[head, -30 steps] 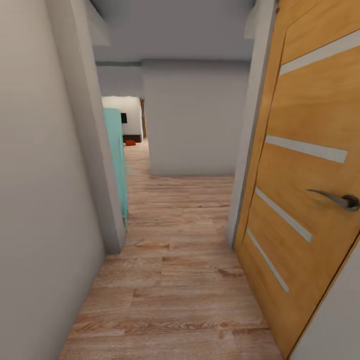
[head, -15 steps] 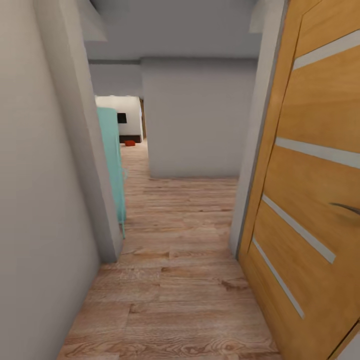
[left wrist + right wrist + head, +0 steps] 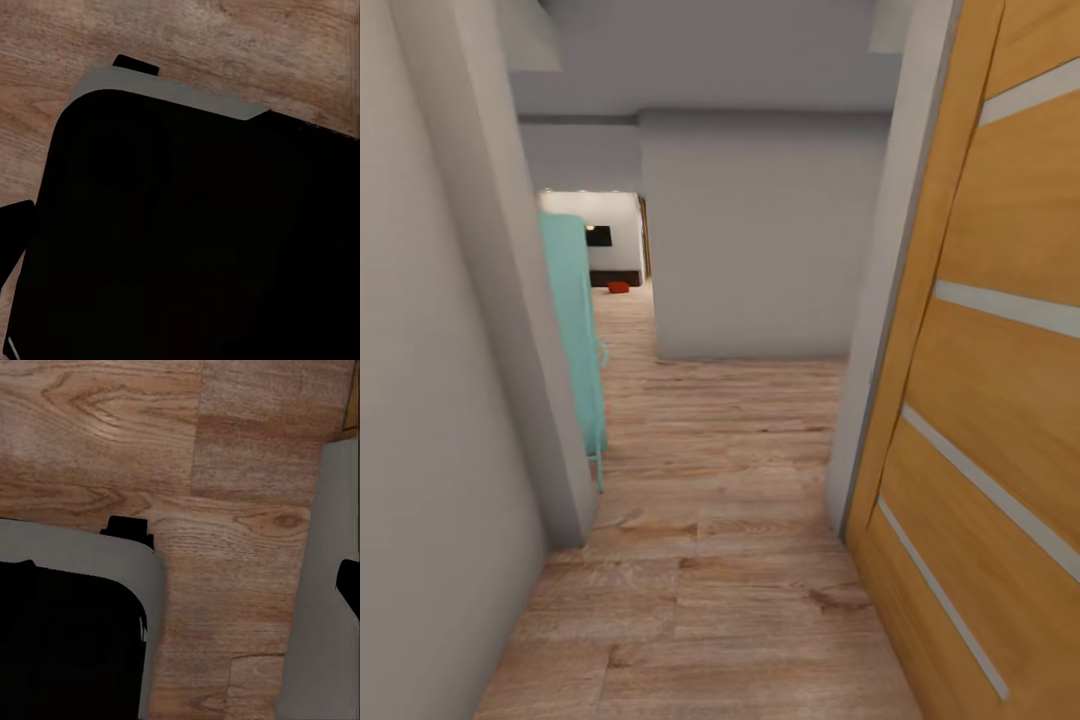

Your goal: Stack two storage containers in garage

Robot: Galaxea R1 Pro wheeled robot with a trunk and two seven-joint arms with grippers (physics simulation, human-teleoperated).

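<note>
Since the robot is only rolling down a hallway, the task looks barely started: no container picked up, nothing in the garage yet, so basically everything's left. Biggest thing in the head view is the open honey-wood door (image 3: 1000, 400) with pale stripes on the right, then the grey wall (image 3: 440, 400) on the left and the wood-plank floor (image 3: 710, 560) running ahead. A teal cabinet (image 3: 575, 340) stands at the left past the corner. Way off at the far end, in a bright room, sits a small red-orange thing (image 3: 619, 287), too tiny to say whether it's one of the storage containers. Both wrist views just look down at planks and the robot's dark base (image 3: 187, 240), so I can't tell whether either gripper is open or closed.
</note>
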